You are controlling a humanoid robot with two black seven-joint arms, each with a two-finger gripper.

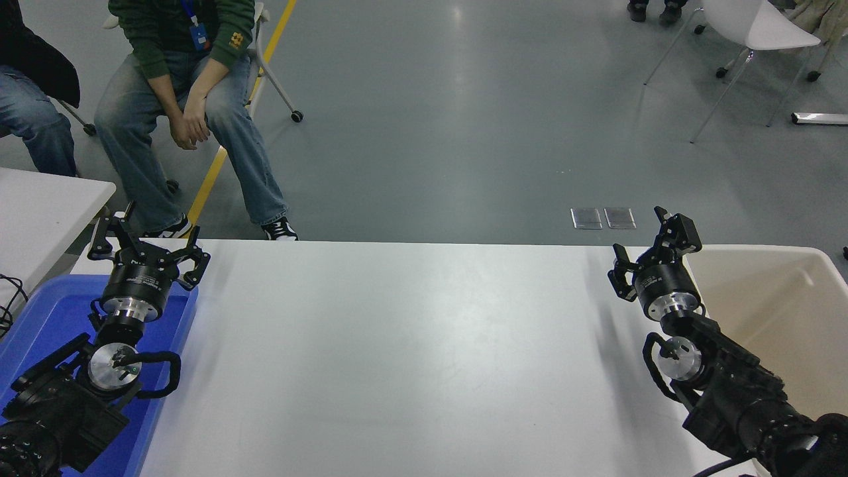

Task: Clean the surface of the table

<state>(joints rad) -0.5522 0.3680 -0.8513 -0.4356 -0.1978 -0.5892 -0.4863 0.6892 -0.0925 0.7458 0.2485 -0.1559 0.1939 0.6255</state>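
Note:
The table surface (411,351) is a wide white top filling the lower half of the head view, with nothing lying on it. My right gripper (652,246) hovers open over the table's far right corner, beside the beige bin, holding nothing. My left gripper (146,238) is parked open at the far left corner, above the blue tray, also holding nothing.
A blue tray (40,318) lies under the left arm. A beige plastic bin (788,298) stands off the right edge. A smaller white table (40,212) shows at the left. A seated person (192,112) faces the far edge; a white chair (755,33) stands behind.

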